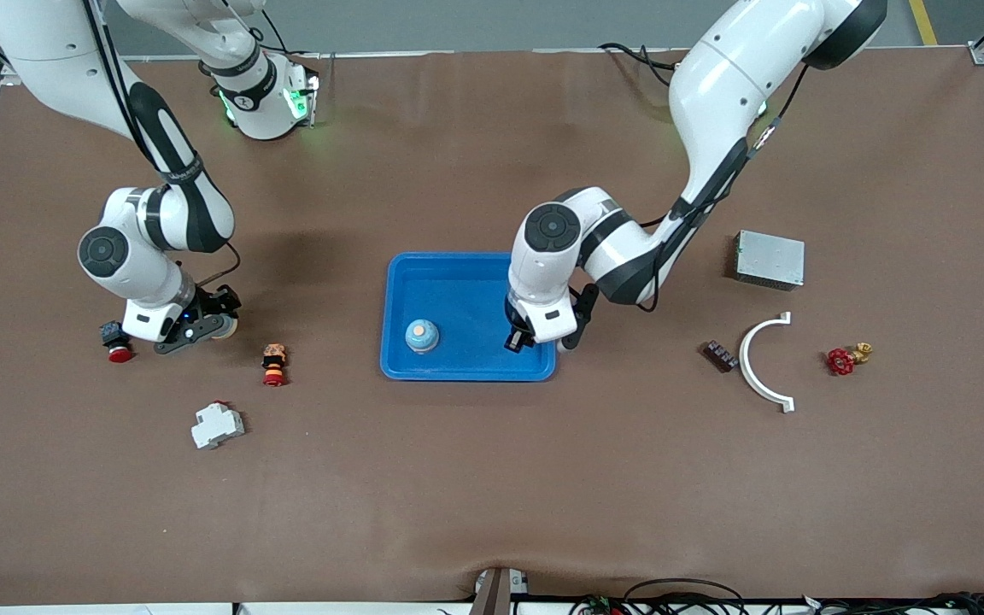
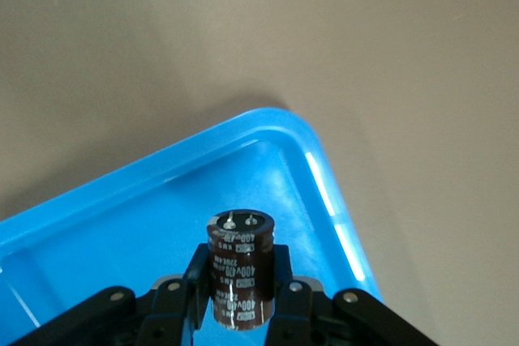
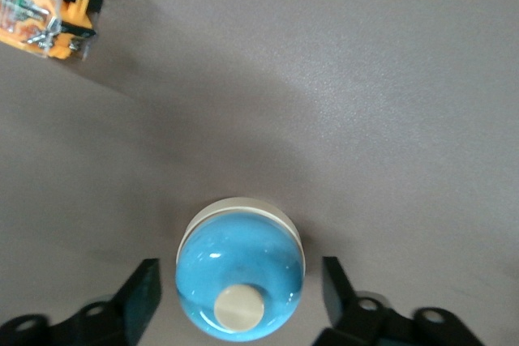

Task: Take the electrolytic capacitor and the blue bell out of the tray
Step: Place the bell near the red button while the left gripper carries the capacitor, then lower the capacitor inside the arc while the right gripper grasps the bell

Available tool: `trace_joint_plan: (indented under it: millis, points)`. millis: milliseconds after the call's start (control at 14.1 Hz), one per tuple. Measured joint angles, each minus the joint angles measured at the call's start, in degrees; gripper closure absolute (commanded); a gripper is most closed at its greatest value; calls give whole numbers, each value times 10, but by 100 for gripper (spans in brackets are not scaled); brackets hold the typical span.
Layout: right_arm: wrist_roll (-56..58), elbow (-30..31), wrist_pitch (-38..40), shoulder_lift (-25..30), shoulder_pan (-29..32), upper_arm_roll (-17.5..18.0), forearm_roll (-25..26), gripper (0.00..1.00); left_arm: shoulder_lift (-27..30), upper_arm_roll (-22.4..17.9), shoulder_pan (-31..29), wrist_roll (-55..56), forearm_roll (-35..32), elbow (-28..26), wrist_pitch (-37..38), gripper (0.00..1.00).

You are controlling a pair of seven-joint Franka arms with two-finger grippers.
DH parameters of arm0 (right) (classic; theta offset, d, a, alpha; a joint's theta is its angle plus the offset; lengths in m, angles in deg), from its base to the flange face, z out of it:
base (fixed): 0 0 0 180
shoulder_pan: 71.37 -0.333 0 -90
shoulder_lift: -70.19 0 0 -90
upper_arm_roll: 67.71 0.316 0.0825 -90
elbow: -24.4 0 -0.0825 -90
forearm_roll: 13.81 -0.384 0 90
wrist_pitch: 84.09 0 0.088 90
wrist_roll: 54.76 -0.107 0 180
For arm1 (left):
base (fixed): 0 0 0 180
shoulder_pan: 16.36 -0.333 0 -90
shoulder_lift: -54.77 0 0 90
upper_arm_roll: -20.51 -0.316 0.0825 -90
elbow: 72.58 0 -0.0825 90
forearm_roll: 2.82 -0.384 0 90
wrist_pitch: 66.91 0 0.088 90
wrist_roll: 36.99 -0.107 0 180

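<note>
The capacitor (image 2: 239,258), a dark brown can with white print and two small terminals on its upper face, is pinched at its sides by my left gripper (image 1: 527,340), whose jaws are closed snugly on it. It is over the blue tray (image 1: 458,278), just inside the tray corner that points toward the left arm's end of the worktop and its camera-side edge. I cannot tell whether the can's base touches the tray floor.

A blue bell (image 3: 241,275) with a cream button stands on the bare brown worktop near the right arm's end. My right gripper (image 1: 200,329) is low around it, fingers (image 3: 144,293) spread wide on either side with a clear gap to the dome, so it has hold of nothing. A second bell (image 1: 422,335), blue with an orange top, sits in the tray, toward its camera-side edge.

Around the right gripper lie a red push button (image 1: 116,344), an orange and black switch (image 1: 274,364) and, nearer the camera-side edge, a white breaker (image 1: 217,424). Toward the left arm's end are a grey metal box (image 1: 769,259), a dark terminal block (image 1: 720,355), a white curved bracket (image 1: 755,367) and a red valve (image 1: 842,360)
</note>
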Motion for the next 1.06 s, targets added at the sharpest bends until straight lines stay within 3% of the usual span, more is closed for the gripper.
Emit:
trace_joint_plan:
  millis: [284,497,1065]
  points:
    - [-22,-15,83,30,-1,7,-9,0,45,0,-14,-28,0,0,64,100]
    - [-105,-17,134,66,-21,14,-51,0,70,5,-58,-101,3,0,117,100]
    - [-447,-54,166,94,-174,20,-122,0,101,26,-211,-364,30,-3,240,100]
